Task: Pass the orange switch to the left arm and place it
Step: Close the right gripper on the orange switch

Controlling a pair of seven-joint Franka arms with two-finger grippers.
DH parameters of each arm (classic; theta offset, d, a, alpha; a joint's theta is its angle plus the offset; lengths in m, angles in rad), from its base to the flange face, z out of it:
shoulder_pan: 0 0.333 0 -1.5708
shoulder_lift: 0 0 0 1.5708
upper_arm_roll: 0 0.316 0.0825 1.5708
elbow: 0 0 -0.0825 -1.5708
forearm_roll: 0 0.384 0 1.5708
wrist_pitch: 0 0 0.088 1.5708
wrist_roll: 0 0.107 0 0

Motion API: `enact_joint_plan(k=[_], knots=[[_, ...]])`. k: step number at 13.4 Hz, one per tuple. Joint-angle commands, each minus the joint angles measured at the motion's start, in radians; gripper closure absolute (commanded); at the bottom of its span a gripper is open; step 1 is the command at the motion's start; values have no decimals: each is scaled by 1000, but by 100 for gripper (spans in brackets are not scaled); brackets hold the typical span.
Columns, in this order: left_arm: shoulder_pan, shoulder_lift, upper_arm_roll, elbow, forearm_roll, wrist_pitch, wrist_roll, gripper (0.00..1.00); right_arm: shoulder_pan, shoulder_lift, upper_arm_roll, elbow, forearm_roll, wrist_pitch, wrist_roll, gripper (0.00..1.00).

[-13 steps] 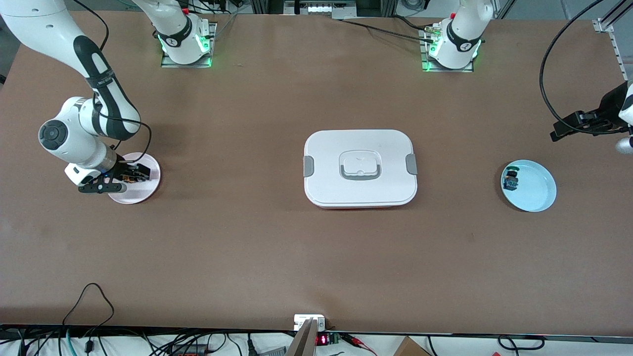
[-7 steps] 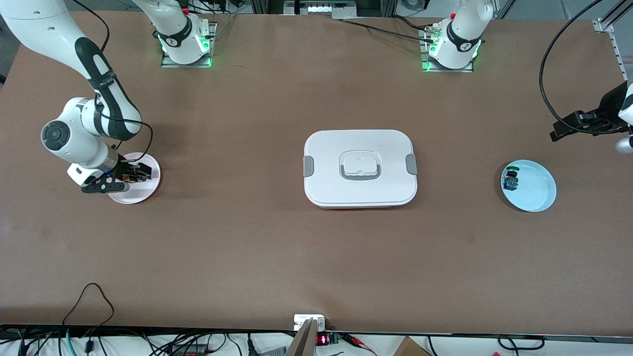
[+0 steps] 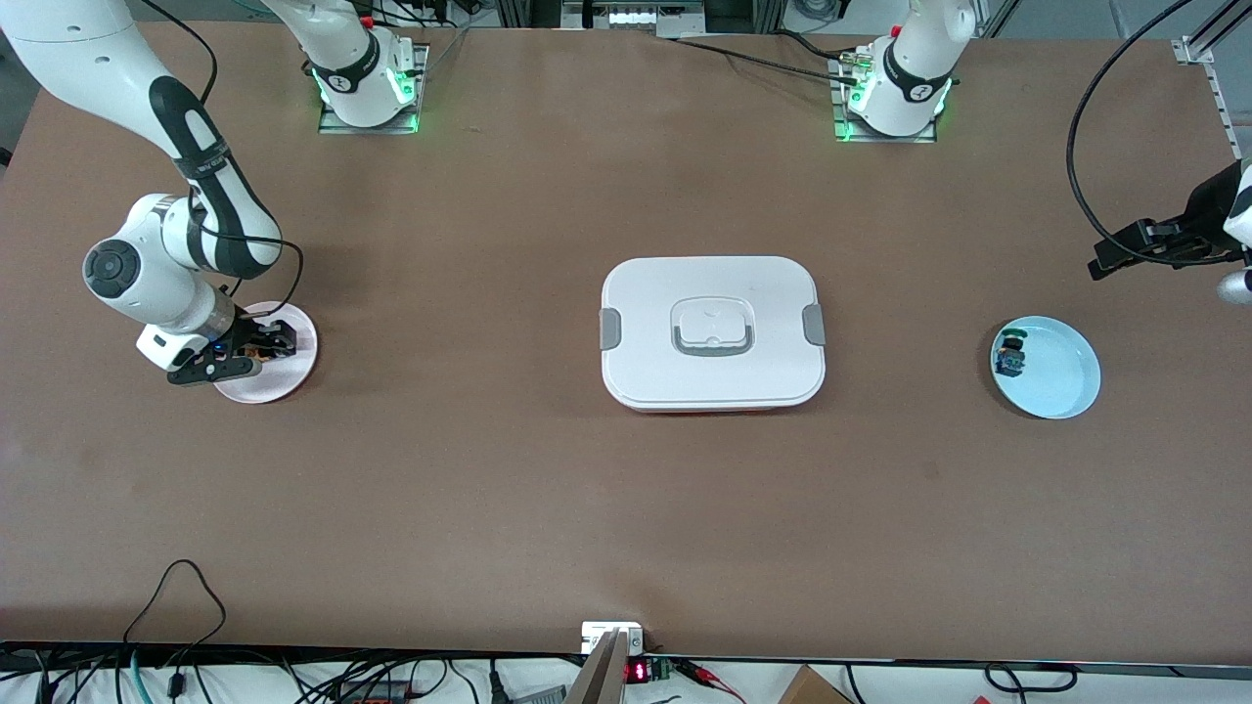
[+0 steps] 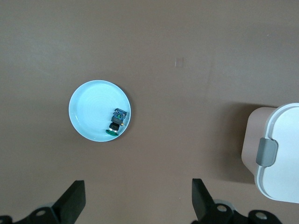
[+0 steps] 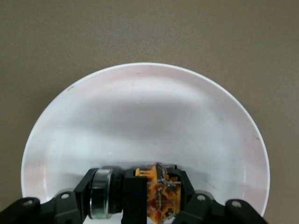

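Note:
The orange switch (image 5: pixel 154 196) has a black body and orange-tan parts. It sits between the fingers of my right gripper (image 5: pixel 140 205), which is shut on it just at the pink plate (image 5: pixel 140 116). In the front view my right gripper (image 3: pixel 264 344) is over the pink plate (image 3: pixel 293 370) toward the right arm's end of the table. I cannot tell whether the switch touches the plate. My left gripper (image 3: pixel 1103 262) is open and empty, high over the table's edge at the left arm's end. It also shows in the left wrist view (image 4: pixel 138 196). The white box (image 3: pixel 712 332) stands mid-table.
A light blue plate (image 3: pixel 1061 383) lies toward the left arm's end and holds a green-capped switch (image 3: pixel 1010 357). The left wrist view shows that plate (image 4: pixel 91 112), the green switch (image 4: pixel 117 122) and a corner of the box (image 4: pixel 280 154). Cables run along the table's front edge.
My right arm has shifted slightly over the pink plate with the orange switch between its fingers. The left arm has not moved.

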Motion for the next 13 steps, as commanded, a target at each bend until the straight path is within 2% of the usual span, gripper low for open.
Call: enact_joint_plan(k=[1,4,7,11,13], knots=[[4,10,-3,25,17,-6,8,0,-13,-43,11,-7,10,-60,-19,92],[2,10,-4,26,17,-6,8,0,-7,-91,19,4,9,-141,-28,98],[4,10,-3,31,17,-6,8,0,-2,-140,40,71,9,-299,-28,99],[2,12,-3,31,17,-6,8,0,-1,-160,107,264,13,-558,-28,99],[2,12,-3,31,17,-6,8,0,9,-163,173,376,13,-704,-30,100]])
